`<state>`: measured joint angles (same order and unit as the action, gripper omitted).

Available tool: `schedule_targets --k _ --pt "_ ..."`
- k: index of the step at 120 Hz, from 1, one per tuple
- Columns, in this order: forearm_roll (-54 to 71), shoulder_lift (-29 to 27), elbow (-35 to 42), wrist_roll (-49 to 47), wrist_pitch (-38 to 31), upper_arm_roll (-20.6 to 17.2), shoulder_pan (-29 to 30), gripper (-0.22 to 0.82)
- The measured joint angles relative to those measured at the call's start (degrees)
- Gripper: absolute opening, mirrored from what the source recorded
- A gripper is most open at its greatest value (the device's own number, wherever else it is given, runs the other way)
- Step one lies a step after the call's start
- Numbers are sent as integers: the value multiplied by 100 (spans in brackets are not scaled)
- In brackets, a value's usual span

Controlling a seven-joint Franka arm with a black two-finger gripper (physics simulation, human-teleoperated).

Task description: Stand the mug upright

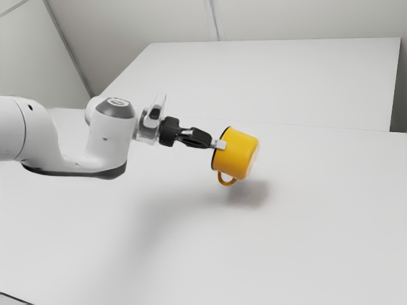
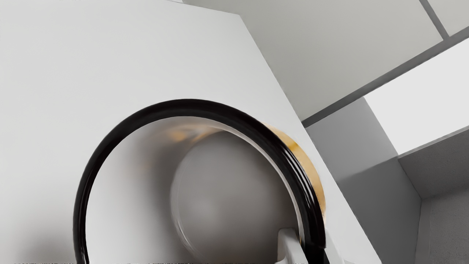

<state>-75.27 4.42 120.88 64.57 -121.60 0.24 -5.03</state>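
The gripper (image 1: pixel 218 145) reaches out level toward the exterior view's right and is shut on the wall of the yellow mug (image 1: pixel 240 154) at its black rim. The mug lies tipped on its side in the air, mouth toward the gripper, handle hanging down, with a shadow on the table beneath it. In the wrist view the gripper (image 2: pixel 311 244) has one fingertip inside the mug (image 2: pixel 234 190) and the other outside, with the rim between them. The mug's inside is pale, and its far bottom is visible.
The white table (image 1: pixel 318 254) spreads below the arm and mug. Behind it, in the exterior view, stands a pale raised panel or surface (image 1: pixel 273 76) in front of light walls.
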Motion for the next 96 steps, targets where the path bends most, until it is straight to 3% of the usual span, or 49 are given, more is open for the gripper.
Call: schedule_targets --k 60,96 --pt "5090 -481 -565 -2440 213 -4 136 -18" --pt "7001 -665 -415 -4123 461 -14 151 -18"
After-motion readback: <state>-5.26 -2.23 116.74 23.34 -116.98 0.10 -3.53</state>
